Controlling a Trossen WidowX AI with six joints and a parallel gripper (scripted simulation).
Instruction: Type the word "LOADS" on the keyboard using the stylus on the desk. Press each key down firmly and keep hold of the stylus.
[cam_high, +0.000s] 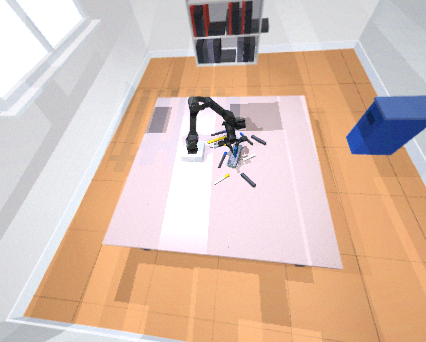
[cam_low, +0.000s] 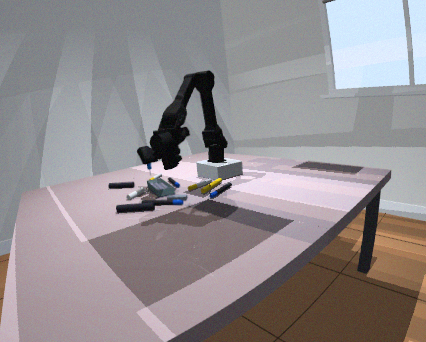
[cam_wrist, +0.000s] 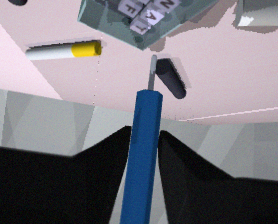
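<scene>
We pinch the blue stylus (cam_low: 149, 166) (cam_wrist: 143, 150) in our gripper (cam_high: 235, 145) (cam_low: 148, 161) (cam_wrist: 145, 134), its grey tip apart from the keyboard (cam_high: 234, 157) (cam_low: 160, 187) (cam_wrist: 145, 42); beyond the tip lies a yellow-ended white pen (cam_high: 222, 179) (cam_wrist: 64, 50).
</scene>
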